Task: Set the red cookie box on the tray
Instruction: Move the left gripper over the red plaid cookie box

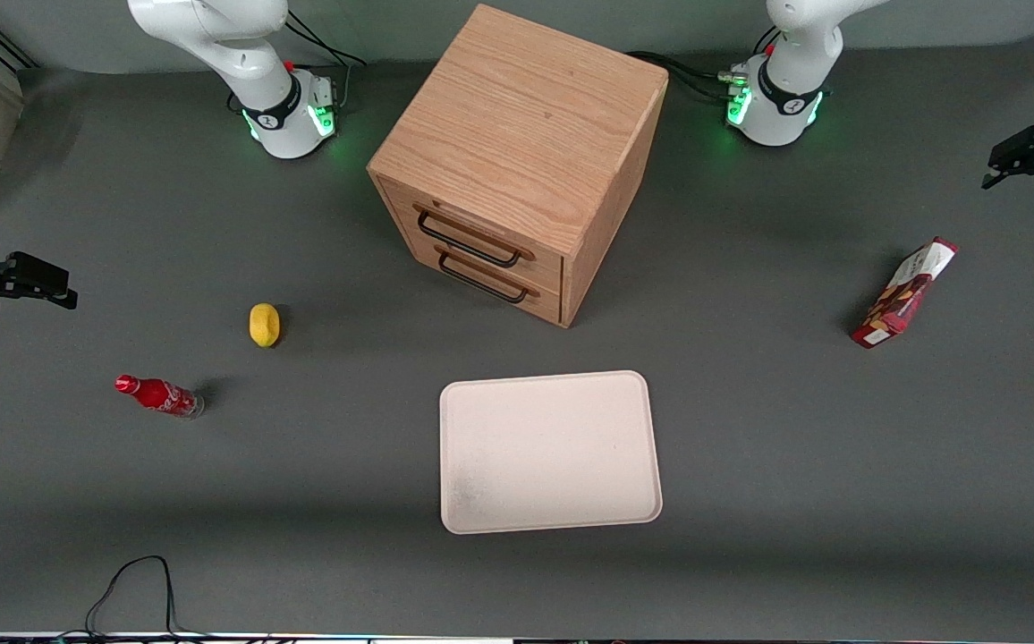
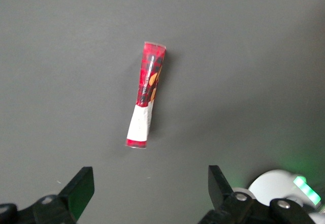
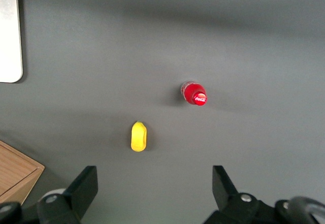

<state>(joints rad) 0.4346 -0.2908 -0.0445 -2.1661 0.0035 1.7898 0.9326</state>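
Front view: the claw of the working arm hangs at the worktop's edge, high up, nothing in it. The red cookie box lies on the grey worktop, below the claw and a bit nearer the camera, well apart from it. It sits on a narrow edge, slanted. The tray is much further from the claw, toward the worktop's middle, nearer the camera than the wooden two-drawer cabinet. Toward the parked arm's end: a yellow lemon-like thing and a small red soda bottle, both irrelevant.

Left wrist view: claw fingers stand wide apart, empty; box is straight below and ahead of them, its long axis running away from the claw, white end panel nearest.

Right wrist view: bottle, yellow thing, tray corner, cabinet corner; no box.

Handling, as a guess: thin carton, prob. light, stiff enough along its length but walls dent if squeezed hard; glossy print may be a bit slick. Best hold looks like across the slim width, approx. mid-length, so it won't tip or swing.
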